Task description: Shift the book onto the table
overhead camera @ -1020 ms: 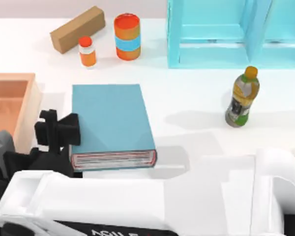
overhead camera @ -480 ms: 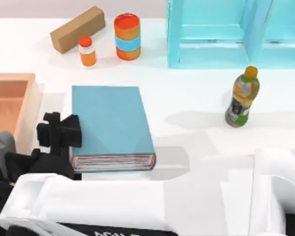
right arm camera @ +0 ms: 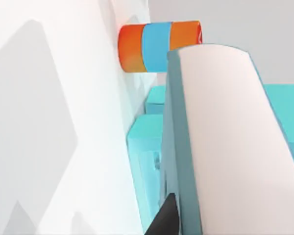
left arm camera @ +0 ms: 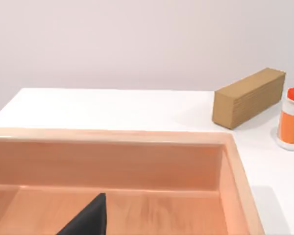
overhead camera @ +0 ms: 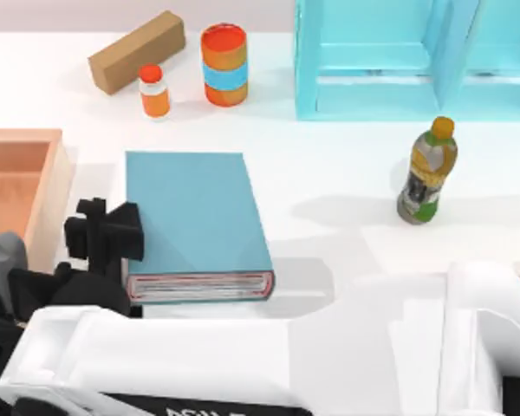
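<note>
The book, a thick light blue hardcover with white page edges and reddish trim, is held level above the table's left-middle. Its shadow falls to its right. In the right wrist view the book hangs a little above the white surface, with a gap under its lower cover. My right arm reaches across the near edge. My right gripper is shut on the book's left edge, and one black finger lies against the cover. My left arm rests at the far left by the tray.
An orange-brown wooden tray stands left of the book. At the back are a cardboard box, a small orange bottle, an orange-and-blue can and a light blue shelf unit. A green-yellow drink bottle stands right.
The book and the right gripper holding it have come down slightly toward the table, and the book's shadow has drawn in. The left arm has hardly moved.
</note>
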